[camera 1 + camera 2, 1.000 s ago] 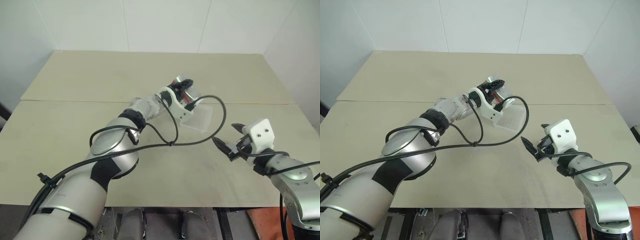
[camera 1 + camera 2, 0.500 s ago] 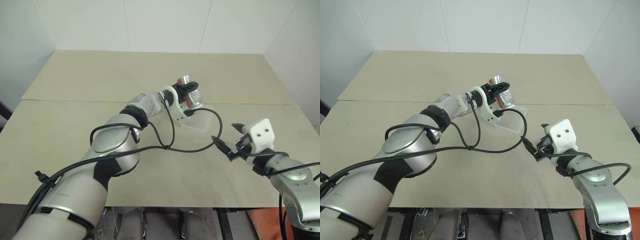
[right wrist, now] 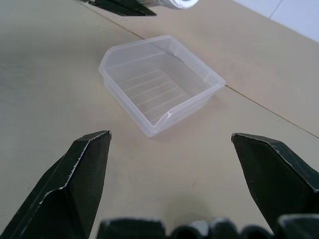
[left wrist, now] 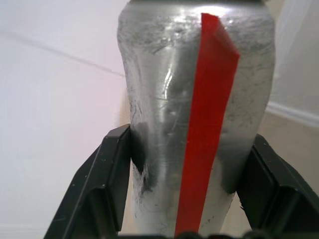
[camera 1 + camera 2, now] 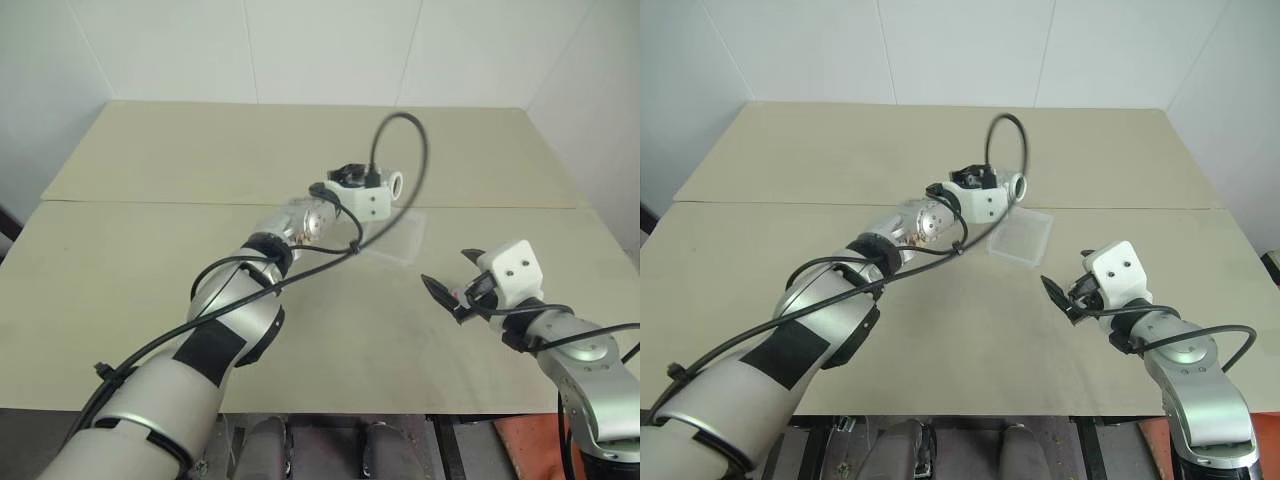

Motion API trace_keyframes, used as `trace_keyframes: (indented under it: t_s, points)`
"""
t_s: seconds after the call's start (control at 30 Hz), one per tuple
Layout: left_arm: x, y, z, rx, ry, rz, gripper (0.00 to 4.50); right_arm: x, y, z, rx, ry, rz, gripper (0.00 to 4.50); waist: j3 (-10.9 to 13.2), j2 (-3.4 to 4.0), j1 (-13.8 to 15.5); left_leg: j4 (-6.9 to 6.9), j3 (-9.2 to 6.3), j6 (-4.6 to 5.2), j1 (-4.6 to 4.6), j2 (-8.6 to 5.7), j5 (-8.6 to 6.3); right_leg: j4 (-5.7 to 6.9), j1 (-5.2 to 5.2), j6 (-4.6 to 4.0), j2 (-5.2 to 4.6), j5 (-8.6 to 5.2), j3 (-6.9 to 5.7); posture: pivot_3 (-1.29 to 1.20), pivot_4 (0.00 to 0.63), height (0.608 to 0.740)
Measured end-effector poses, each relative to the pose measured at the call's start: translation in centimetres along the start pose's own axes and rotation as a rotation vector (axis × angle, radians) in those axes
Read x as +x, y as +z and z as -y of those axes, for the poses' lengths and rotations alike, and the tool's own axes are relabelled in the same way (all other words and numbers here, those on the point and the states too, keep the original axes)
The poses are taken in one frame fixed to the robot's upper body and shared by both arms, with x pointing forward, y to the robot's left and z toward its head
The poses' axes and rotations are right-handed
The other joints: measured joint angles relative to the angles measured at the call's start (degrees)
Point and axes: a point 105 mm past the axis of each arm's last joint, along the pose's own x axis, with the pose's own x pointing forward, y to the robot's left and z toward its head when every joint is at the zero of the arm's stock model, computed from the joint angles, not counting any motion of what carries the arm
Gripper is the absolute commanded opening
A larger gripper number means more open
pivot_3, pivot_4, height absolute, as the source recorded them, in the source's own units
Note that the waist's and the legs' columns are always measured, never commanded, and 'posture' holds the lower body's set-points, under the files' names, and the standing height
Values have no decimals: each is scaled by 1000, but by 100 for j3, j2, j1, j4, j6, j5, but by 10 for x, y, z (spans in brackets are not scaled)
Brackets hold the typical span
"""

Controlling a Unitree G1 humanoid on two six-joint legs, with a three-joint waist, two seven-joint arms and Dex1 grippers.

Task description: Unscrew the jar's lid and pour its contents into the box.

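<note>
Above the far edge of the box (image 5: 1020, 236), your left end effector (image 4: 189, 189) is clenched on the jar (image 4: 197, 114), its two black fingers (image 4: 107, 174) pressing the silver wall on either side of the red label stripe. From the head views the jar itself is mostly hidden behind the white wrist housing, so you cannot tell from there which way its mouth faces, and the wrist view does not show whether any contents remain inside or whether the lid is on. Holding the jar low on its body leaves the upper end free, which suits tipping it over the box. Your right end effector (image 3: 169, 144) hangs released, fingers spread wide and holding nothing, on the near side of the box with the box in plain sight between its fingers; it looks parked where it will not block the pour yet can steady the box if needed. The box sits flat on the tabletop (image 5: 150, 260), just this side of the seam between the two boards, and in the right wrist view its ribbed floor shows no pellets. By that reading you have yet to land the contents, so keep the jar's mouth inside the box's rim when you tip.
</note>
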Motion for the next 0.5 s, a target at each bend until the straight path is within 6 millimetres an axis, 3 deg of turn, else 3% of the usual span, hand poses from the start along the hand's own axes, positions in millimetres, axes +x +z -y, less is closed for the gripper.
trace_keyframes:
  t_s: [0.1,0.27,0.37,0.5]
  points:
    - [-2,-5,-3,-216,12,5,2762,1,-1,1,-2,-2,-5,4481,0,0,-19,1,-1,0,0,0,0,3,1,0,0,0,0,0,150,740]
    - [-5,-17,6,-222,-9,-20,2762,3,1,1,-4,3,1,4481,0,0,-26,1,-2,0,0,-2,0,5,2,1,0,1,0,0,150,740]
    - [-7,-23,2,-69,4,-44,2762,4,0,2,-2,4,-2,4481,0,0,-25,1,-2,0,0,-2,0,5,2,1,0,1,0,0,150,740]
    - [-7,-10,-19,388,64,-15,2762,4,0,2,-7,3,-4,4481,0,-1,11,1,-5,1,-6,-4,0,5,2,2,0,2,-2,0,150,740]
